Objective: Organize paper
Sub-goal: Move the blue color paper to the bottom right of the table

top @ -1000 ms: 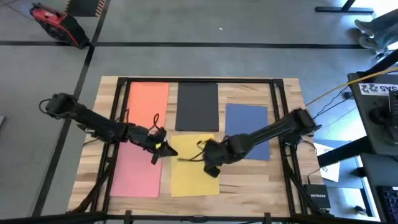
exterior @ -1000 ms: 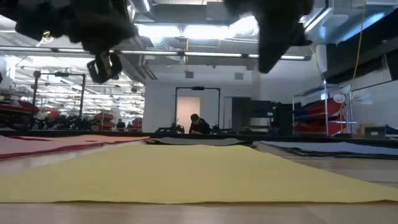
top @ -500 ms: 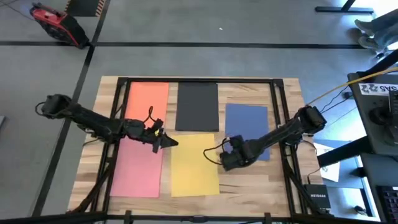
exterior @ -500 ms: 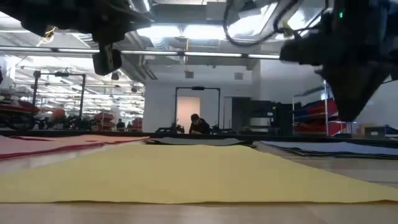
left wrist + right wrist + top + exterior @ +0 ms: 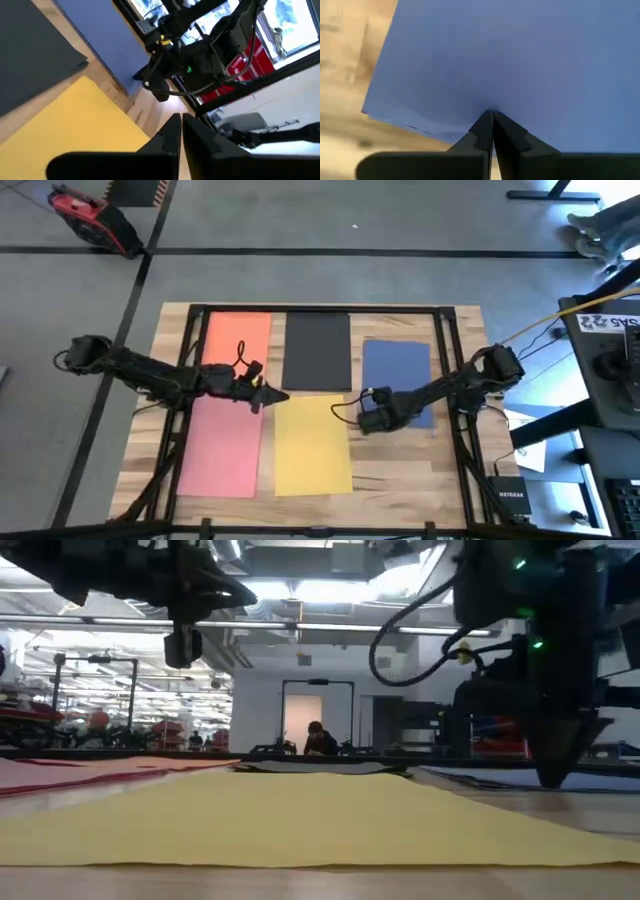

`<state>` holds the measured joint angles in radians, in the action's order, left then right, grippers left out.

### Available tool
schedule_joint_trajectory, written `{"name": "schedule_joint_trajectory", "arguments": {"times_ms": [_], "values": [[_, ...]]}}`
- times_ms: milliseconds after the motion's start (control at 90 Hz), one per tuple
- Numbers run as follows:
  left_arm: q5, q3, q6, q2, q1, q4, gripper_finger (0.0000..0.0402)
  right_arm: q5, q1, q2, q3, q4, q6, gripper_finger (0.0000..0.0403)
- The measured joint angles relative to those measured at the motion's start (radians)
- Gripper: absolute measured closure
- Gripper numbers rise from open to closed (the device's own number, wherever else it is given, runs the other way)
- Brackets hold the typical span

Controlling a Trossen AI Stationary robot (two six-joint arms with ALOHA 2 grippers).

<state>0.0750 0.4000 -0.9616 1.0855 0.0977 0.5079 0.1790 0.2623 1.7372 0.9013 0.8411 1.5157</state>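
Five flat, matte sheets lie on the table: pink [image 5: 222,446] front left with orange [image 5: 237,340] behind it, yellow [image 5: 312,444] front centre with black [image 5: 317,351] behind, blue [image 5: 398,380] at right. The left gripper [image 5: 268,394], fingers together and empty, hovers at yellow's back left corner. The right gripper [image 5: 363,420], fingers together, presses down at blue's near left corner. Judged step: squaring blue into line; next calls for a gentle slide without buckling it

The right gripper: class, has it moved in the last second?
Yes. In the high view the right gripper went from over the yellow sheet to the blue sheet's near corner.
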Motion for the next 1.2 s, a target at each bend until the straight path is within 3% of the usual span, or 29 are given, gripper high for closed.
{"name": "schedule_joint_trajectory", "arguments": {"times_ms": [322,544,711,933,1200], "values": [[0.0,0.0,0.026,0.0,-0.035,0.004,0.0402,0.122,-0.11,-0.042,-0.011,0.077,-0.238,0.0403],[-0.003,0.0,0.014,-0.001,-0.033,0.005,0.0402,0.162,-0.119,-0.238,-0.056,0.125,-0.207,0.0403],[-0.008,0.0,0.022,-0.001,-0.034,0.002,0.0402,0.259,-0.14,-0.357,-0.122,0.087,-0.18,0.0403],[-0.009,-0.001,0.006,-0.001,-0.062,0.001,0.0402,0.232,-0.215,-0.357,-0.283,-0.201,-0.259,0.0403],[-0.008,-0.001,0.019,-0.001,-0.094,-0.001,0.0402,0.209,-0.224,-0.362,-0.389,-0.158,-0.053,0.0403]]}}
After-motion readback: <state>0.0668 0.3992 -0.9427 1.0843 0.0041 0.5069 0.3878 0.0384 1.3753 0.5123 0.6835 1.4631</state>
